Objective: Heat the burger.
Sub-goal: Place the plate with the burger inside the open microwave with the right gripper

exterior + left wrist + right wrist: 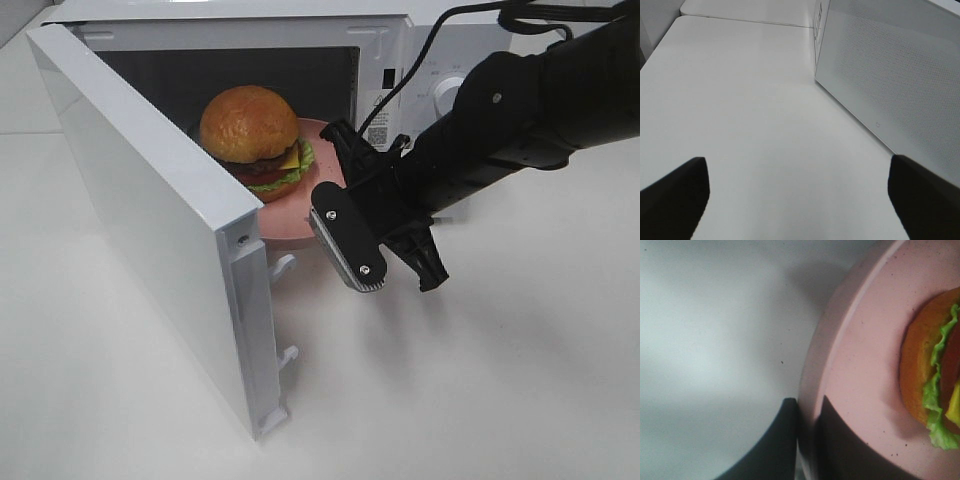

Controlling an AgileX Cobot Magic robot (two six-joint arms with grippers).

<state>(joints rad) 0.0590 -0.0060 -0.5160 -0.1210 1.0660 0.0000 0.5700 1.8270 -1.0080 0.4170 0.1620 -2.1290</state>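
Observation:
The burger [250, 125], with a glossy brown bun, lettuce and cheese, sits on a round pink plate [295, 215] at the mouth of the open microwave [380, 40]. The plate's near edge juts out of the cavity. My right gripper [328, 190] is shut on the plate's rim at its right side. The right wrist view shows both dark fingers pinching that rim [807, 415], with the plate [865, 365] and the burger [935, 385] beyond. My left gripper [797, 165] is open over bare table with nothing between its fingers, and it is out of the exterior view.
The microwave door [150, 200] swings wide open to the left, reaching toward the table's front. The microwave's control knob [447, 92] is behind my right arm. In the left wrist view the outer face of the microwave's open door stands close by on the white table [740, 100].

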